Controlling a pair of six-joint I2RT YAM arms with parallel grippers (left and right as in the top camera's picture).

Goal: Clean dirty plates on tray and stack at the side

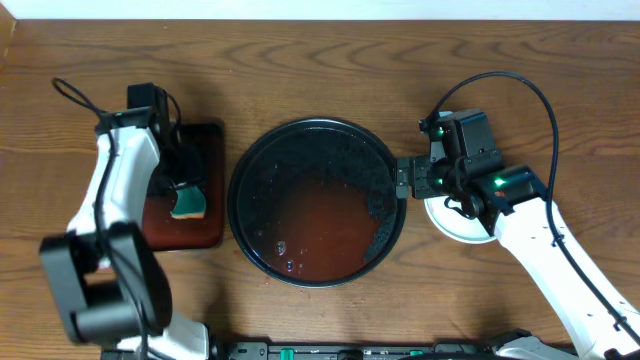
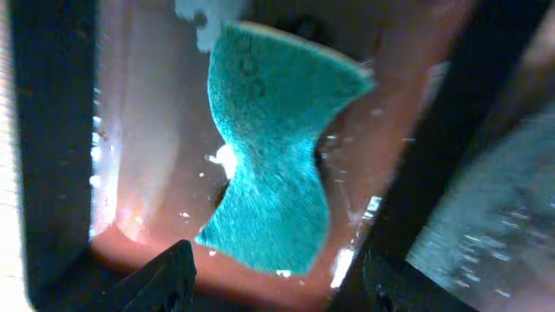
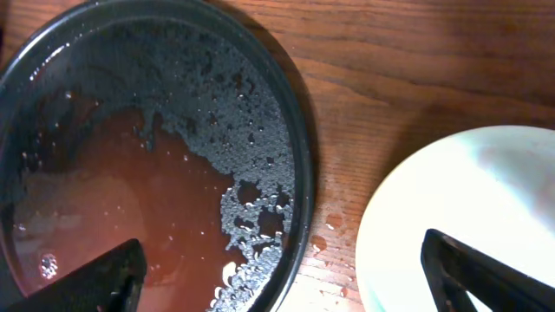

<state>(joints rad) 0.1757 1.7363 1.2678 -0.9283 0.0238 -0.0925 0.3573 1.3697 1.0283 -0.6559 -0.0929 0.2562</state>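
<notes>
A pale plate is seen on the tabletop just beside the right rim of the round black tray, partly covered by the right arm. Whether further plates lie stacked beneath it cannot be told. No plate is left on the tray, so the cleaning is judged to be near its end.

The plate is judged stiff and light. It is probably slick from washing and may chip if dropped. It is best taken at the rim, with one finger over the lip and one under it, on the exposed edge facing the tray. It lies flat with its face up. Being round, it has no long axis and points no particular way, so any free stretch of rim would serve.

In the right wrist view, the right fingers are spread wide and hold nothing. The tray's rim and the plate's edge are seen between them. A pool of reddish liquid and beads of water remain in the tray.

Further left, a teal sponge rests in a small rectangular tray that is wet with reddish water. The left fingers are held apart on either side of the sponge's near end and appear not to touch it.
</notes>
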